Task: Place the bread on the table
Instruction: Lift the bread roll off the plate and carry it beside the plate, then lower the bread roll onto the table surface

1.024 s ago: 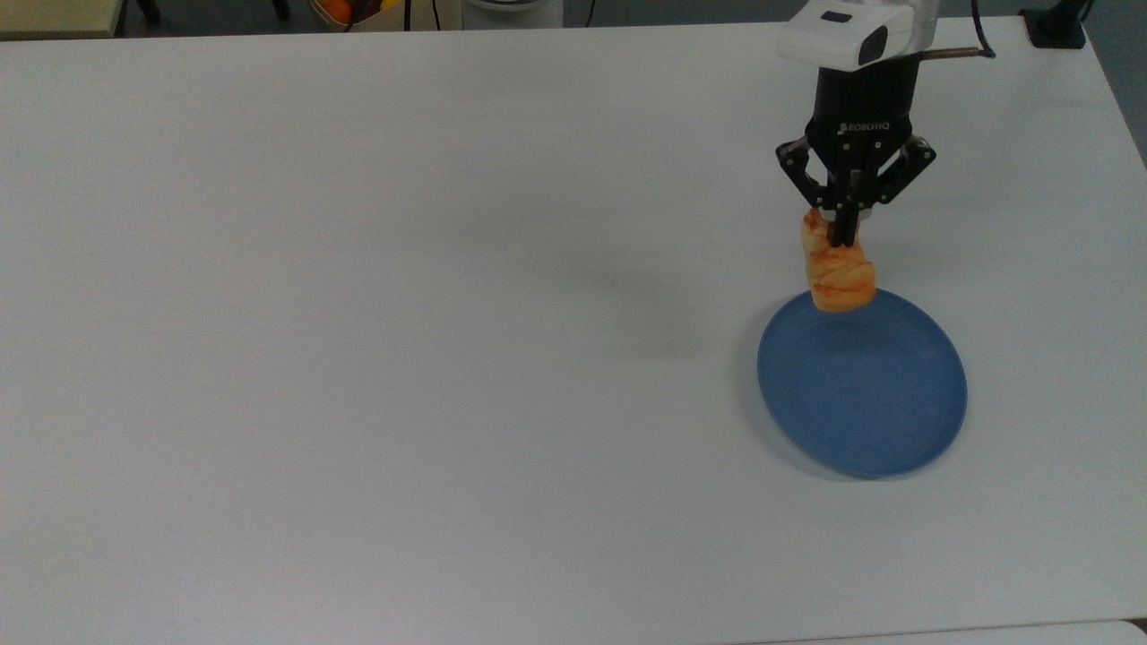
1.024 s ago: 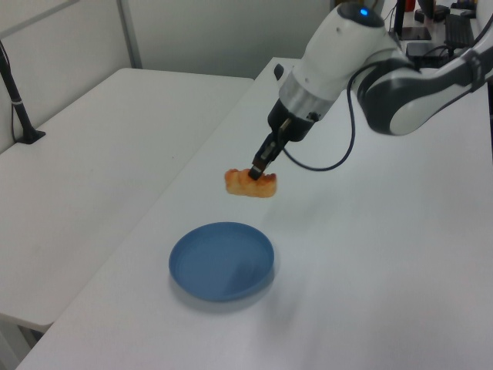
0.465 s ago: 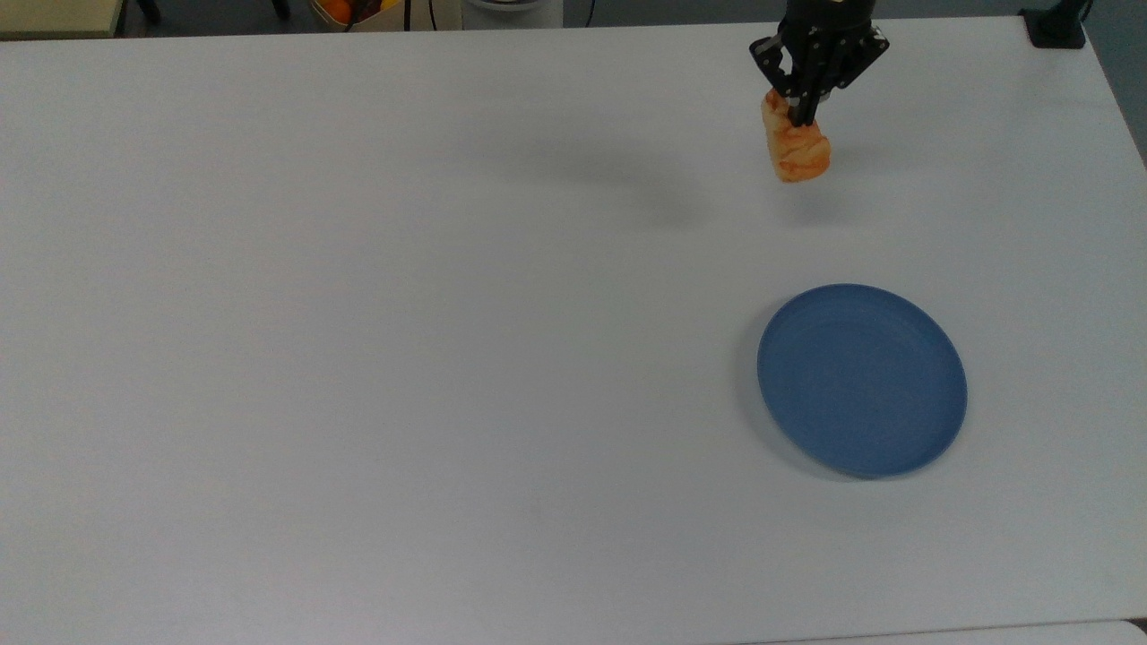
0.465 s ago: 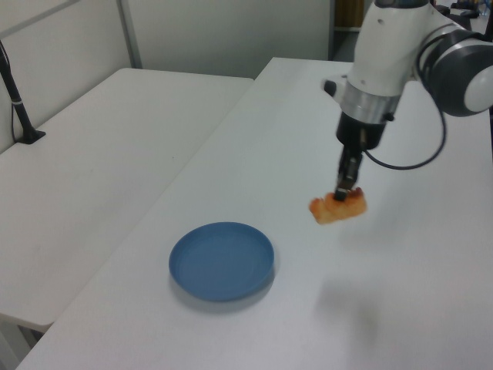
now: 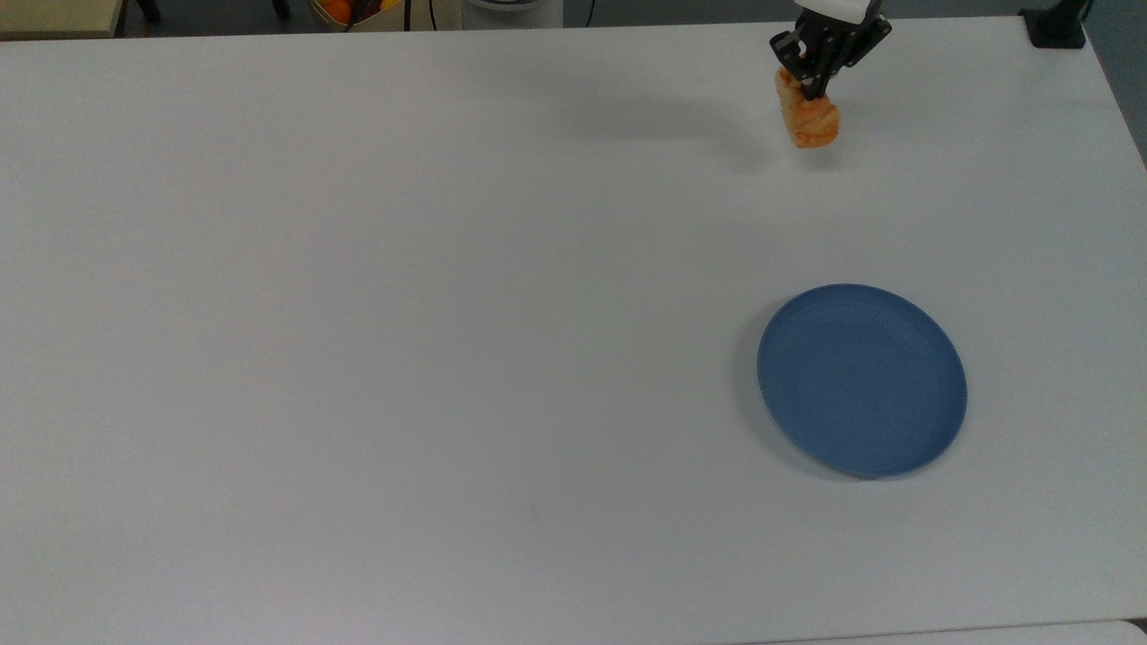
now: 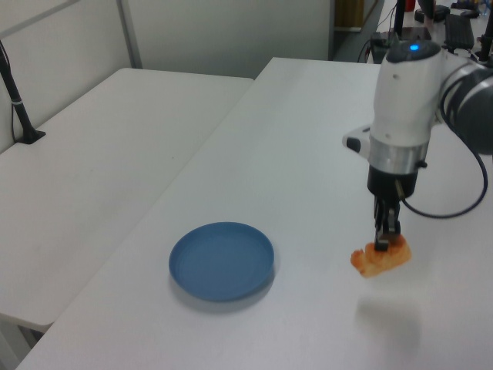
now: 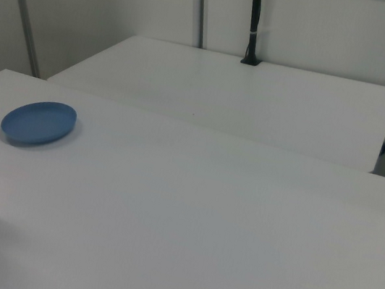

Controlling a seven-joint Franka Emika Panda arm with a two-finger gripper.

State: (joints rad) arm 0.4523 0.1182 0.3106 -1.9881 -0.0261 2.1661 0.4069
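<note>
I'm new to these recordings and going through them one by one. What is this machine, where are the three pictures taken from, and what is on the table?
The machine is a single robot arm ending in a two-finger gripper. Three cameras off the arm watch the same moment. The top view looks down on the white table. The left view looks along the table and takes in the arm's white body. The right view looks across the table and a second white table behind it.

A round blue plate sits on the table with nothing on it. The gripper is shut on the bread, a small golden roll, well away from the plate. In the left view the bread hangs low over bare table; whether it touches is hard to tell.
</note>
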